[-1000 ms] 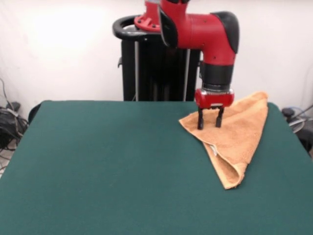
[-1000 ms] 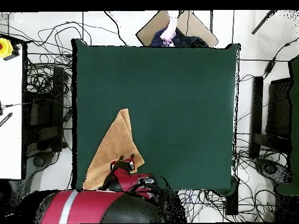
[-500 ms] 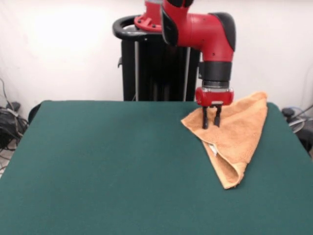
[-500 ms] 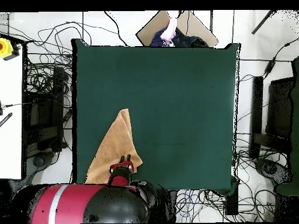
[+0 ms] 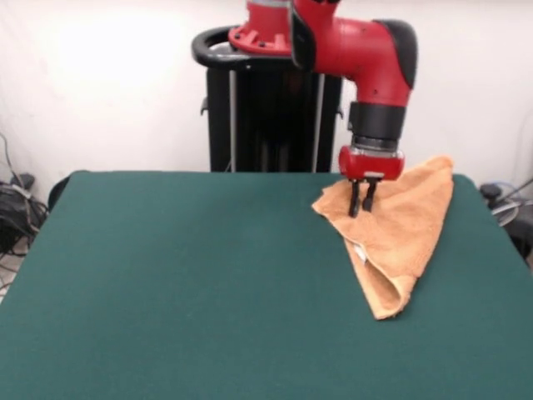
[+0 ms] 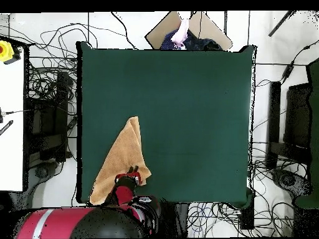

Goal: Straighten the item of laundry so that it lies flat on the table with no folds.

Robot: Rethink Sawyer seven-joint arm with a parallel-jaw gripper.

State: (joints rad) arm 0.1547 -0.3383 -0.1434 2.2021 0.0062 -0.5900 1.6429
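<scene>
The orange-tan towel (image 5: 408, 225) lies folded into a long triangle at the table's (image 5: 208, 275) far right in the front view, with a white label (image 5: 360, 250) at its left edge. In the overhead view the towel (image 6: 121, 155) sits at the table's (image 6: 187, 112) lower left. My gripper (image 5: 361, 207) points down at a slant over the towel's far left corner, its fingers drawn together on the cloth there. In the overhead view the gripper (image 6: 132, 171) is at the towel's lower right corner.
The black pedestal (image 5: 266, 108) stands behind the table's far edge. The towel's far corner reaches the table's edge (image 6: 93, 196). A cardboard box with cloths in it shows beyond the table's top edge in the overhead view. Cables (image 6: 43, 74) lie around the table.
The gripper's fingers have closed from wide apart to pinched on the towel's corner. The arm has shifted slightly right in the front view, and the corner has moved with it.
</scene>
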